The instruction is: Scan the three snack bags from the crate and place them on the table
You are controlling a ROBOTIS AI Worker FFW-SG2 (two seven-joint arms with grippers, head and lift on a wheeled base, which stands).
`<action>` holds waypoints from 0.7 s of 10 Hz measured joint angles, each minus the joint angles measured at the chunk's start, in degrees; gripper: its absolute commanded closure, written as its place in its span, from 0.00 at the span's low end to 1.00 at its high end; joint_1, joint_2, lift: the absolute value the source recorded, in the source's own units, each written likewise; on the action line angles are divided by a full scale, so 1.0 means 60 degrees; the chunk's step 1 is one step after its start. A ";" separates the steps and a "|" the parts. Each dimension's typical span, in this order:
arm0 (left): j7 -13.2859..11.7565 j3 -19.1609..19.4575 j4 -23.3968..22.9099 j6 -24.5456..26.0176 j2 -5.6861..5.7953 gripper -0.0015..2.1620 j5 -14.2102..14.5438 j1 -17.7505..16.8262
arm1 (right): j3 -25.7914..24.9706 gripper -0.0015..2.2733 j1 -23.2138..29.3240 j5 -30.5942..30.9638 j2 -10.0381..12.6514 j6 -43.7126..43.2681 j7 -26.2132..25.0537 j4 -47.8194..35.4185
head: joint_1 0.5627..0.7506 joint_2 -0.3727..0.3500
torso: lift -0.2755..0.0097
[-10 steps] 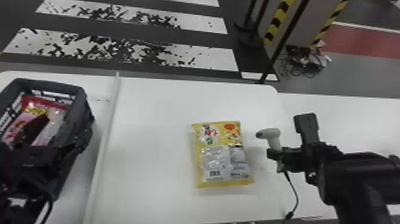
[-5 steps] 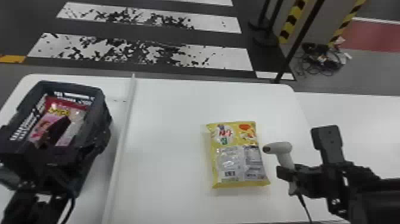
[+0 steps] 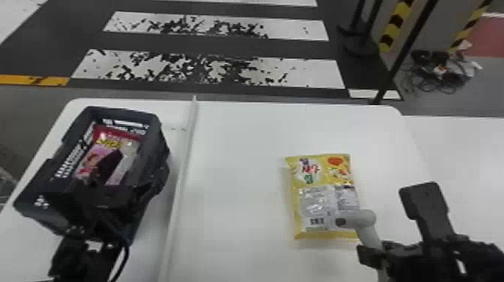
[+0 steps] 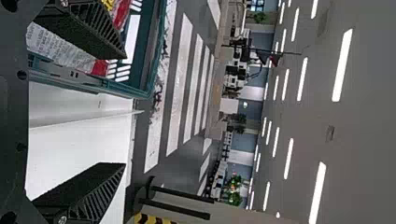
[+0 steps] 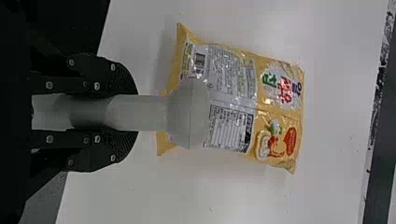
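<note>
One yellow bag (image 3: 323,176) is lying on the table (image 3: 240,195), its barcode (image 3: 317,221) just left of the scanner (image 3: 362,218) you're gripping right-handed (image 5: 136,113); your left gripper (image 4: 125,110) is spreading wide by the crate (image 3: 159,138).

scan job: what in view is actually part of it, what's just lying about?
Job:
- yellow bag, flat on table
- red-topped bag, inside crate
- scanner, held in right claw
- left claw, open at crate

Not job:
- cable heap on floor beyond table
- striped posts beyond table
</note>
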 measured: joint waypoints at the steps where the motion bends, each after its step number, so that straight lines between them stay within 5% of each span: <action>1: 0.0000 0.0000 0.0008 0.0000 -0.0006 0.03 0.0001 0.0006 | 0.0405 0.99 0.0017 0.0110 -0.0003 0.0085 -0.0080 -0.0085 | 0.70 0.53 | 0.75; 7: 0.0000 -0.0001 0.0052 -0.0027 -0.0017 0.03 -0.0009 0.0023 | 0.2013 0.99 -0.0409 0.0663 0.0008 0.0106 -0.0645 0.0057 | 0.70 0.65 | 0.75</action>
